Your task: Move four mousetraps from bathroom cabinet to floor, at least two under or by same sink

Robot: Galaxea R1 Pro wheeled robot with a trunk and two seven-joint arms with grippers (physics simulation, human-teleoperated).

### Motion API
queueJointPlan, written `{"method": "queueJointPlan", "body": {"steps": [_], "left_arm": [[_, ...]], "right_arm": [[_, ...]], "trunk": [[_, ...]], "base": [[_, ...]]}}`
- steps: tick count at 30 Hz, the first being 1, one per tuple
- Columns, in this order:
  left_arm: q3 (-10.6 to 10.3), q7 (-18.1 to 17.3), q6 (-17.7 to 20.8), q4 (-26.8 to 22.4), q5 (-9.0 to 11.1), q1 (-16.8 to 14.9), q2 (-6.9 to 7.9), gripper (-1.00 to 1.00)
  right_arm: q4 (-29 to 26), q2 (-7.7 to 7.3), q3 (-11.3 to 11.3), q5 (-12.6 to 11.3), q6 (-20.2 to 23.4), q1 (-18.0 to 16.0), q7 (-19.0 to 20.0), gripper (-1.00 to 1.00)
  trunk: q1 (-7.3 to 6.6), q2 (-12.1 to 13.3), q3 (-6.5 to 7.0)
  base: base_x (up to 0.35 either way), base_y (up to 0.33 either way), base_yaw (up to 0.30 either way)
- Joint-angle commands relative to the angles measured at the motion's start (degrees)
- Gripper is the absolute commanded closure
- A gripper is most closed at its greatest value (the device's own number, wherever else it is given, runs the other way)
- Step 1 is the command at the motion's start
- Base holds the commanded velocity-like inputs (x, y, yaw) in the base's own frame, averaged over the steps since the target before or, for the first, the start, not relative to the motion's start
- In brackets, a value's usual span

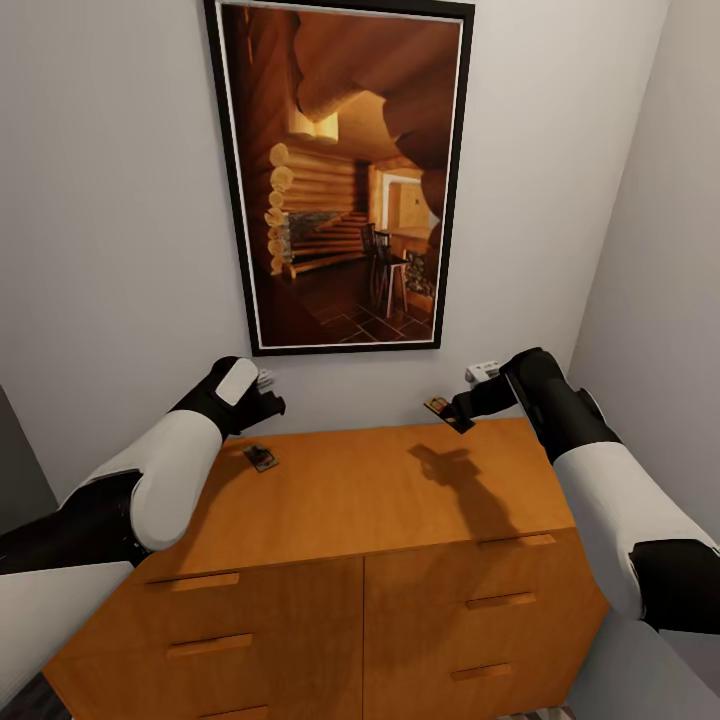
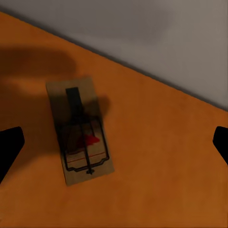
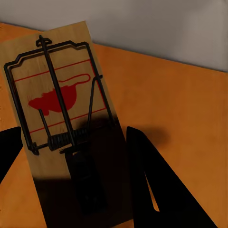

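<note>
Cabinet [image 1: 380, 520]: orange-brown wood, flat top, set against a pale wall beneath a framed picture [image 1: 345, 170] of a log interior. 6 slab pulls show on the drawer fronts; the lower front and base are cut off by the frame edge.

Mousetrap on the top [image 1: 261, 457]: 1 tan board lying flat near the cabinet's back left corner, close to the wall. In the left wrist view [image 2: 80, 130] its dark wire parts and red spot show, dimmed by shadow.

Left hand [image 1: 262, 400]: hangs above that mousetrap, clear of it. Its fingers are spread, each dark tip [image 2: 9, 147] at an opposite edge of the wrist view, with the board between and below them. The tips are cut off by the frame.

Held mousetrap [image 1: 448, 412]: 1 board lifted off the cabinet top, tilted, above the back right part. The right wrist view [image 3: 61, 118] shows the red mouse print and spring clearly; the near end is lost in shadow.

Right hand [image 1: 462, 410]: pinching this mousetrap at one end. Its shadow falls on the cabinet top.

Remaining 2 mousetraps: whereabouts cannot be told.
</note>
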Motion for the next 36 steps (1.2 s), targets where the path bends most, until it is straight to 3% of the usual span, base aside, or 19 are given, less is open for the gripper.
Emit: {"method": "queueJointPlan", "body": {"steps": [1, 7, 12, 16, 23, 36], "left_arm": [[0.08, 0.55, 0.17, 0.06, 0.63, -0.03, 0.03, -1.00], [0.11, 0.56, 1.06, 1.22, 0.76, -0.03, 1.27, -1.00], [0.23, 0.56, 2.01, 3.36, 0.99, -0.03, 3.84, -1.00], [0.27, 0.56, 3.05, 3.97, 1.02, -0.03, 4.73, -1.00], [0.24, 0.56, 3.67, 4.22, 0.99, -0.03, 4.99, -1.00], [0.20, 0.56, 3.83, 3.83, 0.89, -0.03, 4.60, -1.00]], "right_arm": [[-0.05, 0.03, 0.12, 0.42, 0.19, -0.05, 0.26, 1.00], [0.09, 0.51, 0.05, 0.27, 0.19, -0.05, -2.43, 1.00], [1.33, 1.26, -0.05, -0.17, 0.19, -0.05, -6.55, 1.00], [2.74, 2.00, -0.16, -0.26, 0.19, -0.05, -7.61, 1.00], [3.84, 2.39, -0.22, -0.29, 0.19, -0.05, -8.10, 1.00], [4.02, 1.77, -0.30, -0.11, 0.19, -0.05, -8.17, 1.00]], "trunk": [[0.00, -0.04, -0.07], [0.00, -0.04, -0.07], [0.00, -0.04, -0.07], [0.00, -0.04, -0.07], [0.00, -0.04, -0.07], [0.00, -0.04, -0.07]], "base": [[0.000, 0.000, 0.000], [0.000, 0.000, 0.000], [0.000, 0.000, 0.000], [0.000, 0.000, 0.000], [0.000, 0.000, 0.000], [0.000, 0.000, 0.000]]}}
